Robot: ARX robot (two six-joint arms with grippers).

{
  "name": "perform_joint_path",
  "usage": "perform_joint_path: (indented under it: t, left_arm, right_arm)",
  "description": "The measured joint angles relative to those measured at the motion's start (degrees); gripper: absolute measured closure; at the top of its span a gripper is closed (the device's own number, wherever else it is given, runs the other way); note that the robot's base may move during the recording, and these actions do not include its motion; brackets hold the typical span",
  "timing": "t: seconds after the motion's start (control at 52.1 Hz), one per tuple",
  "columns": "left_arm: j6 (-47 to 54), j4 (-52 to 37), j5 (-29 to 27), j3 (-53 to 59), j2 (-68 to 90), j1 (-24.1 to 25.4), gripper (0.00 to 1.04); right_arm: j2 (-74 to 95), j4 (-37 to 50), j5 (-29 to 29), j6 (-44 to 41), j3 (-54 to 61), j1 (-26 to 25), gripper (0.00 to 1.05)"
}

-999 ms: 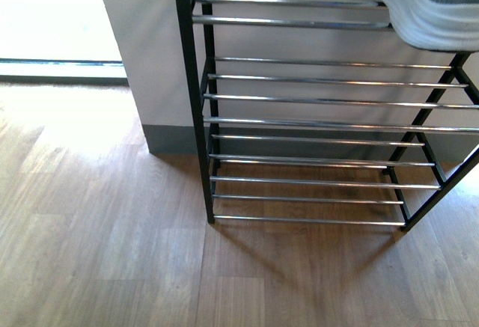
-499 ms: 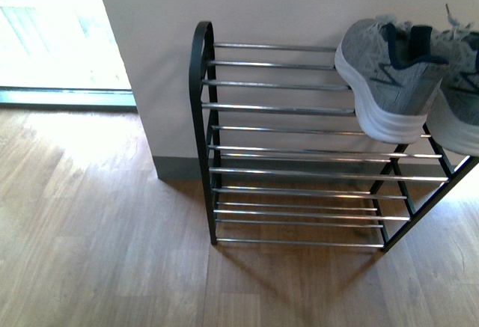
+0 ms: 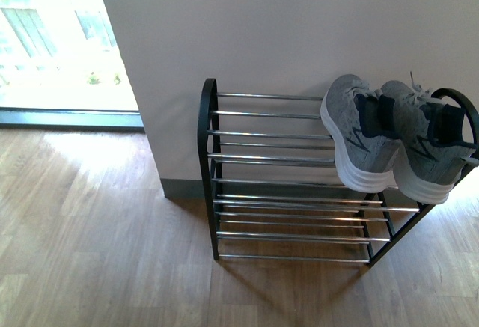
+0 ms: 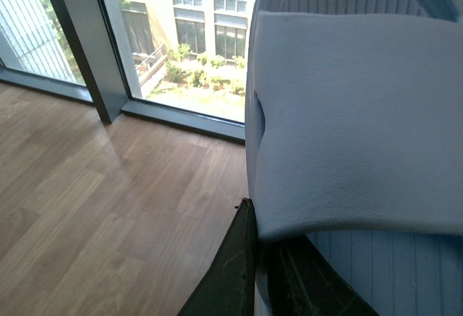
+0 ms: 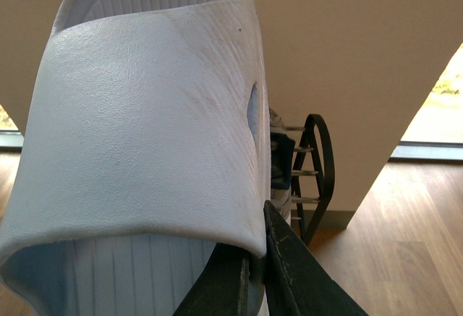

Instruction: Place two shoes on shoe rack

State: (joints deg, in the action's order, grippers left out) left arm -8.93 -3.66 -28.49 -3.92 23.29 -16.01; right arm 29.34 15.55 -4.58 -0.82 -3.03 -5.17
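Two grey knit sneakers, the left sneaker (image 3: 359, 144) and the right sneaker (image 3: 430, 151), are seen on the top tier of the shoe rack (image 3: 212, 155), at its right end. They are set side by side and touching, toes toward the wall (image 3: 262, 28), heels overhanging the near bar. White soles are rested on the chrome bars so the weight is carried by the tier; placement of this pair is judged done. The rest of the top tier and the lower tiers are seen bare. The rack is stood against the wall on the wood floor (image 3: 97, 252).

Neither arm is shown in the front view. In the left wrist view the left gripper (image 4: 260, 236) is seen clamped on the strap edge of a pale slide sandal, the left-held slide (image 4: 362, 113), with a window (image 4: 195, 34) beyond. In the right wrist view the right gripper (image 5: 253, 244) is clamped the same way on the right-held slide (image 5: 145, 128), with the rack's far end visible behind it. The strap edge is likely pinched because it is the thinnest graspable part. Why the slides are carried cannot be told; possibly another pair for the rack.
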Motion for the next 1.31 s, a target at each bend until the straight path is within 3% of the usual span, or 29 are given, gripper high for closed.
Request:
perform_joint_path:
  t: [0.979,1.21,1.267,1.306]
  left_arm:
    - [-0.39,-0.92,-2.38,-0.2,1.09,-0.42,1.03]
    - [-0.44,-0.92,-2.4,-0.2,1.14,-0.48,0.67]
    - [-0.22,-0.92,-2.51,-0.2,1.14,-0.48,0.63]
    - [-0.39,-0.92,-2.54,-0.2,1.14,-0.48,0.66]
  right_arm:
    - [0.0,0.0,-0.02,0.02,0.0,0.0,1.03]
    - [0.0,0.0,0.02,0.02,0.0,0.0,1.03]
    - [0.0,0.0,0.02,0.02,0.0,0.0,1.03]
    - [0.0,0.0,0.02,0.02,0.0,0.0,1.03]
